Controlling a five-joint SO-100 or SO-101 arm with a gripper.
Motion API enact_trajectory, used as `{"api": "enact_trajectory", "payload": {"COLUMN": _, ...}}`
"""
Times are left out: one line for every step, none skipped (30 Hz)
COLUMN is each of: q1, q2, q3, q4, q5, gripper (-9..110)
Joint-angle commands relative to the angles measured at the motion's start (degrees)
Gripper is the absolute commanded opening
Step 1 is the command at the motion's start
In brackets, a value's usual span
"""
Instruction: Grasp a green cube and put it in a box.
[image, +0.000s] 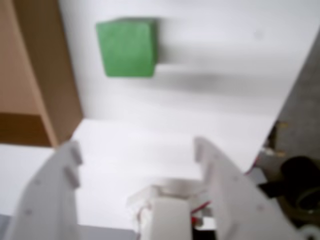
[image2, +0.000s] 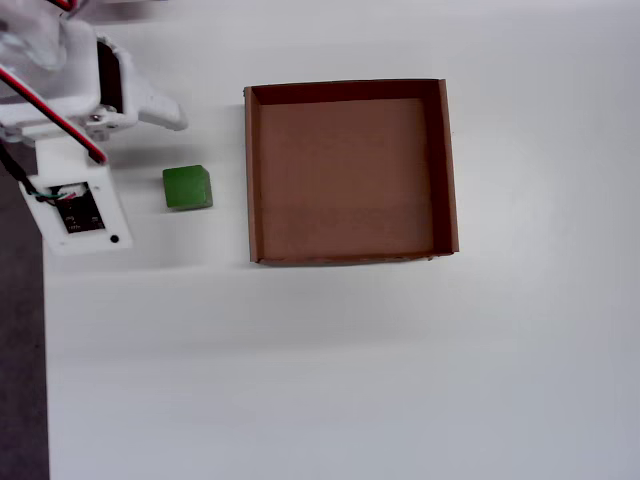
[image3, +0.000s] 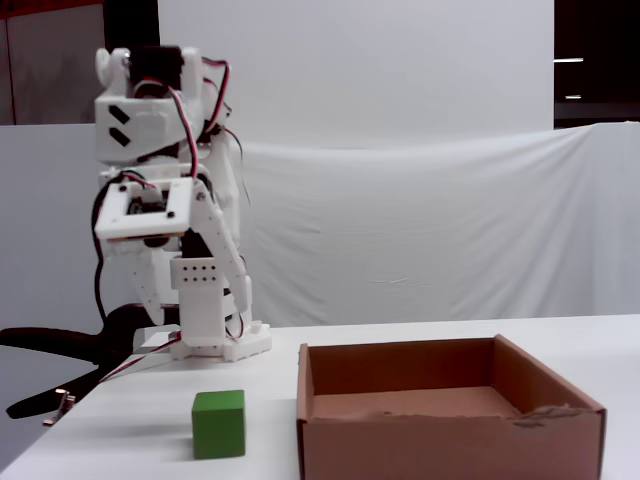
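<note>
Cube: small bright green cube with matte faces (image2: 187, 187) sits on the white tabletop (image2: 330, 370) at the left-centre of the overhead view, just beside the box's left wall but apart from it; in the fixed view it stands at the lower left (image3: 218, 423), and in the wrist view it appears at the upper left (image: 127, 47), blurred.
Box: shallow square brown cardboard box with low walls (image2: 252, 180) fills the upper middle of the overhead view; its flat floor holds nothing. In the fixed view it occupies the lower right (image3: 450, 445); in the wrist view only a corner shows at the left edge (image: 45, 85).
Gripper: white two-finger gripper (image: 136, 150) enters the wrist view from the bottom, its fingers spread wide and released, with bare tabletop between them; the cube lies beyond the fingertips, untouched.
Arm: white arm with red and black wires (image2: 70, 110) occupies the upper left corner of the overhead view, left of the cube; in the fixed view it rises at the left (image3: 170, 200), well above the cube.
</note>
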Motion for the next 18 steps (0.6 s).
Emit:
{"api": "enact_trajectory", "payload": {"q1": 0.1, "q2": -1.8, "q3": -4.4, "q4": -2.3, "q5": -1.1, "gripper": 32}}
{"api": "enact_trajectory", "payload": {"q1": 0.0, "q2": -2.7, "q3": -4.6, "q4": -3.3, "q5": -1.1, "gripper": 32}}
{"api": "enact_trajectory", "payload": {"q1": -0.2, "q2": -3.5, "q3": -4.7, "q4": -4.4, "q5": -1.1, "gripper": 32}}
{"api": "enact_trajectory", "payload": {"q1": -0.4, "q2": -4.7, "q3": -4.9, "q4": -5.5, "q5": -1.1, "gripper": 32}}
{"api": "enact_trajectory", "payload": {"q1": -0.5, "q2": -5.6, "q3": -5.1, "q4": -6.5, "q5": -1.1, "gripper": 32}}
{"api": "enact_trajectory", "payload": {"q1": -0.5, "q2": -6.7, "q3": -5.4, "q4": -7.3, "q5": -1.1, "gripper": 32}}
{"api": "enact_trajectory", "payload": {"q1": -0.7, "q2": -9.0, "q3": -6.4, "q4": -8.3, "q5": -1.0, "gripper": 32}}
{"api": "enact_trajectory", "payload": {"q1": -0.8, "q2": -9.7, "q3": -6.7, "q4": -8.7, "q5": -0.8, "gripper": 32}}
{"api": "enact_trajectory", "payload": {"q1": -0.9, "q2": -10.3, "q3": -6.7, "q4": -9.4, "q5": -0.8, "gripper": 32}}
{"api": "enact_trajectory", "payload": {"q1": -1.0, "q2": -10.7, "q3": -6.7, "q4": -10.1, "q5": -0.4, "gripper": 32}}
{"api": "enact_trajectory", "payload": {"q1": -1.1, "q2": -11.2, "q3": -6.7, "q4": -10.7, "q5": -0.4, "gripper": 32}}
{"api": "enact_trajectory", "payload": {"q1": -1.4, "q2": -11.8, "q3": -6.7, "q4": -11.5, "q5": -0.4, "gripper": 32}}
{"api": "enact_trajectory", "payload": {"q1": -1.6, "q2": -12.2, "q3": -6.7, "q4": -12.0, "q5": -0.4, "gripper": 32}}
{"api": "enact_trajectory", "payload": {"q1": -1.8, "q2": -12.7, "q3": -6.7, "q4": -12.5, "q5": -0.4, "gripper": 32}}
{"api": "enact_trajectory", "payload": {"q1": -2.0, "q2": -13.2, "q3": -6.7, "q4": -12.9, "q5": -0.4, "gripper": 32}}
{"api": "enact_trajectory", "payload": {"q1": -2.4, "q2": -13.6, "q3": -6.7, "q4": -13.4, "q5": -0.3, "gripper": 32}}
{"api": "enact_trajectory", "payload": {"q1": -2.8, "q2": -14.0, "q3": -6.7, "q4": -13.7, "q5": -0.3, "gripper": 32}}
{"api": "enact_trajectory", "payload": {"q1": -3.2, "q2": -14.3, "q3": -6.6, "q4": -14.0, "q5": -0.3, "gripper": 32}}
